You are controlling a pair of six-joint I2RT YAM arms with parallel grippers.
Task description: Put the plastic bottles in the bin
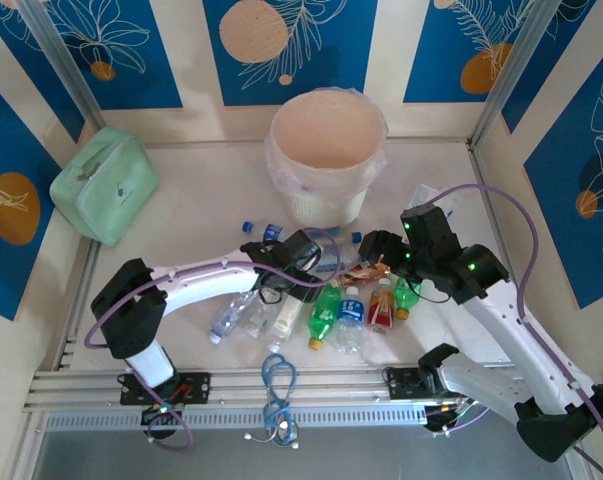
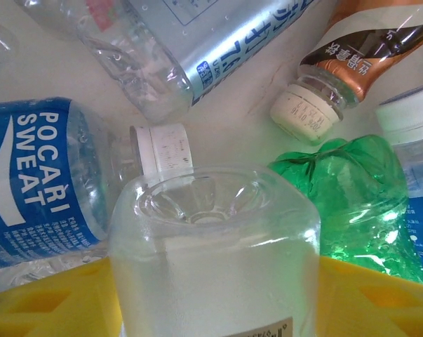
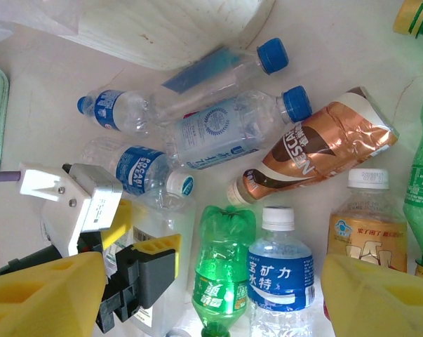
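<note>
The left tool [image 3: 144,232] has its yellow pads on either side of a clear, square-shouldered plastic bottle [image 2: 211,246], whose base faces the wrist camera. The pads seem pressed against its sides, though the contact sits at the edge of that view. This bottle lies among the other plastic bottles [image 1: 346,310] on the pale table [image 1: 201,200], just beside a crumpled green bottle [image 2: 351,196] and a blue-labelled Pocari Sweat bottle [image 2: 36,175]. The right tool [image 3: 211,288] hangs over the pile with its fingers spread wide, gripping nothing. The round cream bin with a clear bag liner [image 1: 326,200] stands upright just behind the bottles, and a mint-green rectangular pouch [image 1: 104,185] lies well off to the left.
</note>
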